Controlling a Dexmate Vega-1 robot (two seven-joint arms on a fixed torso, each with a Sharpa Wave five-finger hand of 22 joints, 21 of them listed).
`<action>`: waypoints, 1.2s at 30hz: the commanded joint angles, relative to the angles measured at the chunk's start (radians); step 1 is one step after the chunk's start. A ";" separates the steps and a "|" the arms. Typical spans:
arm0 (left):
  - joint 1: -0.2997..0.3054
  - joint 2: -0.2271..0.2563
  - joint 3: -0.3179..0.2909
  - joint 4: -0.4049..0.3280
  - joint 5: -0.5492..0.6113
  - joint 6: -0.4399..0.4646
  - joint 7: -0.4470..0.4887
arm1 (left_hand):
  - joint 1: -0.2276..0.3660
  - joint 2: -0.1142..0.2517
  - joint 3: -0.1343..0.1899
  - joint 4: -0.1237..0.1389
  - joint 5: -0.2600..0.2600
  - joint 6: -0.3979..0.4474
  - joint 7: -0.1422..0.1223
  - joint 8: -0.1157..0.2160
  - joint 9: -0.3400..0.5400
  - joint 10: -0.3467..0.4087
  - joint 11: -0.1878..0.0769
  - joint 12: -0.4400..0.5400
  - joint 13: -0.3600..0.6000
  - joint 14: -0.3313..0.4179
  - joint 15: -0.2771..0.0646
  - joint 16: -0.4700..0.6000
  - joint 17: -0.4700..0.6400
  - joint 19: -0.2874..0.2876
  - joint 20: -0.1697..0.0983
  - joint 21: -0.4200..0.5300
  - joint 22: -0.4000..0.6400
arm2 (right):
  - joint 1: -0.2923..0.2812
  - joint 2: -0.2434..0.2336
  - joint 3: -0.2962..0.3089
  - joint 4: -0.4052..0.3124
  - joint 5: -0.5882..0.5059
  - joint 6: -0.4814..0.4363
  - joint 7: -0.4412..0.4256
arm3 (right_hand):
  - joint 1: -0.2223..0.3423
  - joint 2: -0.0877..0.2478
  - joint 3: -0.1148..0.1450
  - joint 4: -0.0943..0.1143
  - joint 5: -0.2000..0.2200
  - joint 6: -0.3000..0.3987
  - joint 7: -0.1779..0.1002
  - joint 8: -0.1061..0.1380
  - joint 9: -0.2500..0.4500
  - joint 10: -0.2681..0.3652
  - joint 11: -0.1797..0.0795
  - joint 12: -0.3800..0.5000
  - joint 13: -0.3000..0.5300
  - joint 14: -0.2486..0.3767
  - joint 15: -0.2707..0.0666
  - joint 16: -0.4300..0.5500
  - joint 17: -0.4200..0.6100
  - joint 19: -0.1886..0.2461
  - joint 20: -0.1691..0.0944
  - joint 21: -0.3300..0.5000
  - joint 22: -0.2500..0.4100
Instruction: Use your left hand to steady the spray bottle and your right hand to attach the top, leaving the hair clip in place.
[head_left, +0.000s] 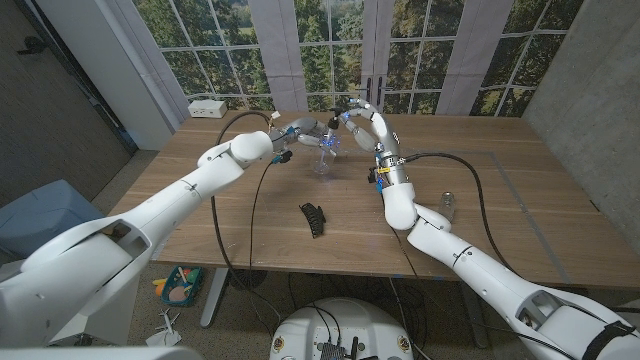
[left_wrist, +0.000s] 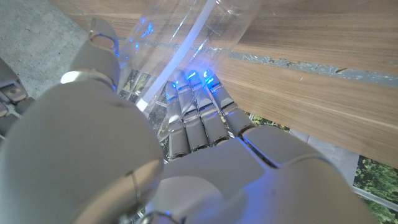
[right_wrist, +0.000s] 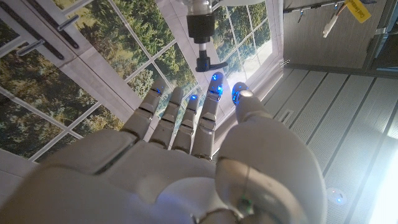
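Head view, nearest: clip (head_left: 314, 219) lies black on the table (head_left: 500, 200), near the front edge, well apart from both hands; it is to stay put.
Small jar: a clear jar (head_left: 448, 203) stands just beside the right forearm; contents too small to tell.
Bottle: a clear bottle (head_left: 324, 158) stands upright mid-table, farther back, between the two hands.
Bottle contents: it looks empty; the left wrist view shows a see-through wall (left_wrist: 205, 18) with only a white tube (left_wrist: 177, 53) slanting inside.
Left hand: left hand (head_left: 291, 134) reaches to the bottle's side, fingers (left_wrist: 196, 121) stretched toward the plastic; whether they actually grip it, I cannot tell.
Right hand: right hand (head_left: 366, 130) hovers over the bottle's neck, fingers apart and reaching toward the top (right_wrist: 200, 31); it seems to hold nothing, with a gap between fingertips and the top.
Top: dark collar with a small pump head, apparently already perched at the bottle's neck.
Handling: probably light, thin-walled and slick, so it would tip or dent easily; brace it low on the body, and take the top by its stiff collar, not the pump head.
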 joint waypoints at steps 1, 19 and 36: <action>-0.012 0.005 0.020 -0.019 0.088 0.021 0.013 | 0.239 0.253 0.063 0.067 0.004 0.232 -0.070 0.005 0.003 0.223 -0.178 0.008 0.002 0.012 -0.162 -0.001 0.002 0.005 -0.048 0.007 0.000 | 0.018 -0.025 -0.017 -0.047 -0.019 -0.052 0.049 | 0.021 0.012 0.022 -0.001 0.015 -0.001 -0.010 0.005 0.001 -0.009 -0.006 -0.004 0.000 -0.002 -0.074 -0.007 -0.002 -0.005 -0.005 0.006 0.002; -0.001 0.020 0.027 -0.064 0.127 0.057 0.007 | 0.240 0.252 0.062 0.066 0.004 0.238 -0.071 0.004 0.003 0.226 -0.176 0.006 0.003 0.011 -0.163 -0.001 0.003 0.003 -0.049 0.008 0.000 | 0.018 -0.040 -0.026 -0.101 -0.013 -0.115 0.105 | 0.080 0.000 0.086 -0.006 0.049 -0.036 -0.030 -0.009 -0.005 -0.027 -0.014 -0.018 -0.011 -0.016 -0.077 -0.041 -0.025 -0.017 -0.009 0.006 -0.002; 0.025 0.042 0.020 -0.118 0.138 0.077 0.003 | 0.241 0.251 0.060 0.066 0.003 0.240 -0.071 0.003 0.003 0.228 -0.177 0.004 0.001 0.011 -0.164 0.000 0.004 0.002 -0.050 0.010 0.000 | 0.012 -0.030 -0.025 -0.126 0.008 -0.155 0.124 | 0.024 -0.018 0.072 0.029 0.046 -0.104 -0.022 -0.037 -0.008 -0.045 -0.002 -0.023 -0.016 -0.029 -0.060 -0.041 -0.010 -0.026 -0.002 0.006 -0.003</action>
